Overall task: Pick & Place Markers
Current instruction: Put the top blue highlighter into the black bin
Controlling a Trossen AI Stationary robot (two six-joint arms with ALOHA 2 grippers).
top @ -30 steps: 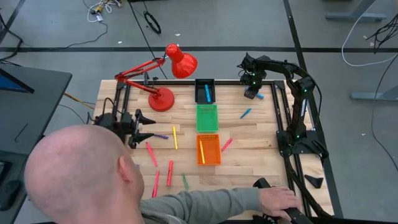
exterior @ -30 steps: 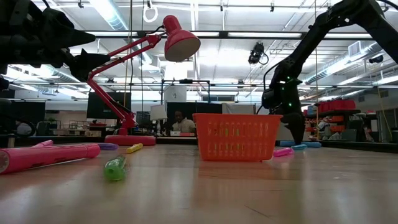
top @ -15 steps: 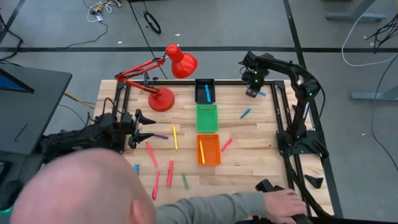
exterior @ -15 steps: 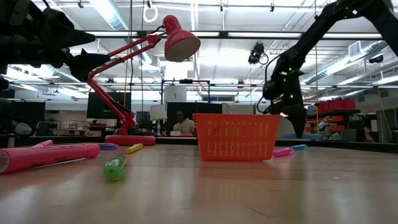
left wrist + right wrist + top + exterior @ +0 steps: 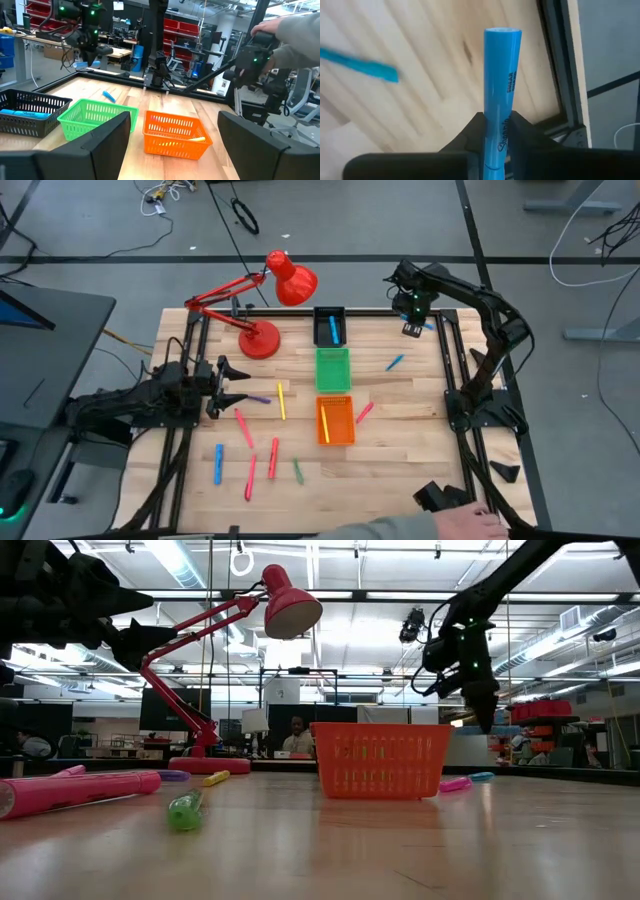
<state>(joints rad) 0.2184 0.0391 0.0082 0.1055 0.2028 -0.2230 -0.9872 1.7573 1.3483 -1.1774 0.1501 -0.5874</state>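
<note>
Near the black tray [image 5: 329,326] holding a blue marker [image 5: 333,330], right gripper [image 5: 411,321] clamps another blue marker [image 5: 502,95].

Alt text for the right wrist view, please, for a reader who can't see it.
The right gripper is shut on a blue marker, which sticks straight out between its two dark fingers above the light wooden table. A second blue marker lies on the wood farther off, and a dark frame rail runs along the table's edge.

Pale wood surface [image 5: 420,410], visible grain, matt. Blue marker [image 5: 501,95] glossy smooth plastic. Orange tray [image 5: 380,760] plastic mesh. Red lamp [image 5: 290,278] glossy. Fingers [image 5: 522,132] matt black.
</note>
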